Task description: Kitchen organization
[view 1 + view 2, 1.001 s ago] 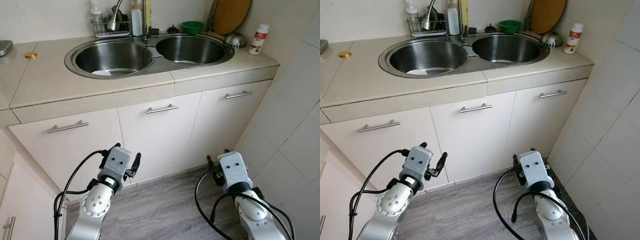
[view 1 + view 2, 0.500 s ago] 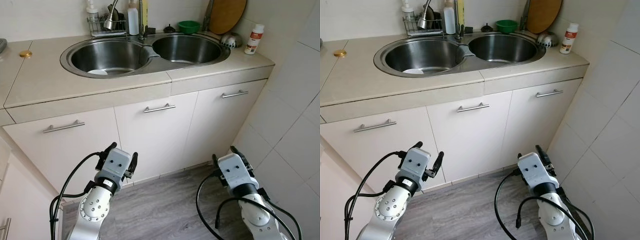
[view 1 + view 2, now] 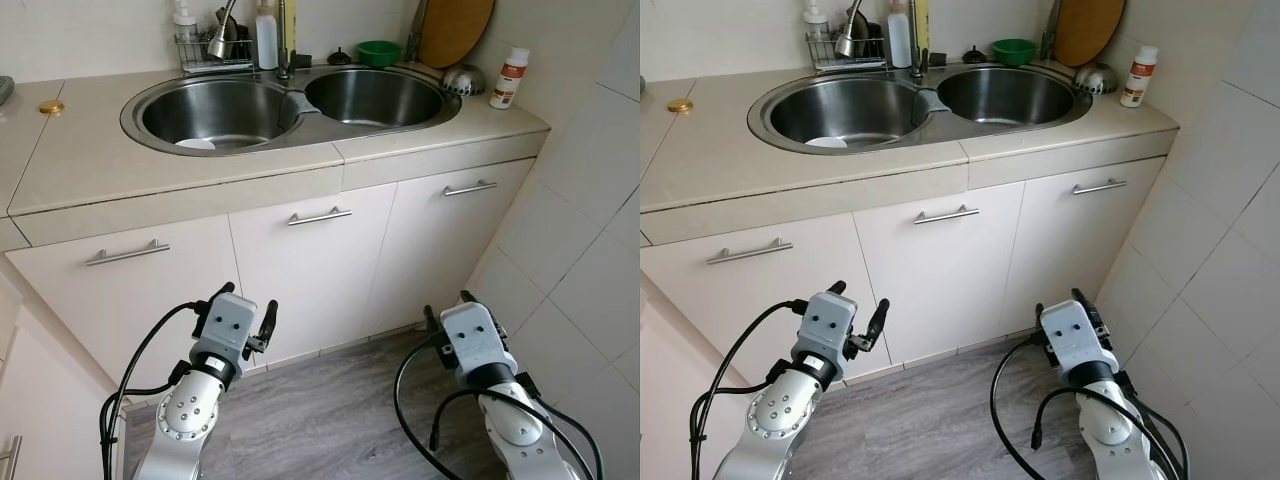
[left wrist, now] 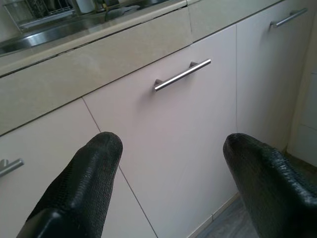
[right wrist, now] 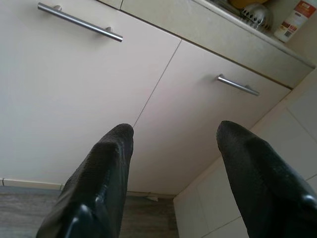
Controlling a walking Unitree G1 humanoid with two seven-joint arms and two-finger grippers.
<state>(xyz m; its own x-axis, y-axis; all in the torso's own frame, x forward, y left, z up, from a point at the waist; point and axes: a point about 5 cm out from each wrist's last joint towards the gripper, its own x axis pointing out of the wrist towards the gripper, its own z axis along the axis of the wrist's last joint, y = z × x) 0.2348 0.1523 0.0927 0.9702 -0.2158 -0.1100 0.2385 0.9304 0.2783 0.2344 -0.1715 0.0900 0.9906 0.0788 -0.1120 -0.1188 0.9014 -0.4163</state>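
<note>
A steel double sink [image 3: 300, 105] is set in a beige counter [image 3: 90, 160], with a white plate [image 3: 195, 144] in its left basin. Behind it are a dish rack [image 3: 213, 50], a green bowl [image 3: 379, 52], a round wooden board [image 3: 455, 30] and a metal strainer [image 3: 463, 80]. A white bottle with a red label [image 3: 511, 78] stands at the counter's right end. My left gripper [image 3: 246, 300] hangs low in front of the cabinet doors, open and empty [image 4: 168, 148]. Lower right, my right gripper [image 3: 448, 306] is likewise open and empty [image 5: 173, 134].
Three shut cabinet doors with bar handles [image 3: 320, 216] run under the counter. A tiled wall [image 3: 590, 230] closes in on the right. A small gold lid [image 3: 52, 106] lies on the counter at the left. Grey wood floor [image 3: 320, 420] lies below.
The camera shifted slightly over the last second, so the sink sits a little differently in the picture. Both grippers stay low before the cabinets, open.
</note>
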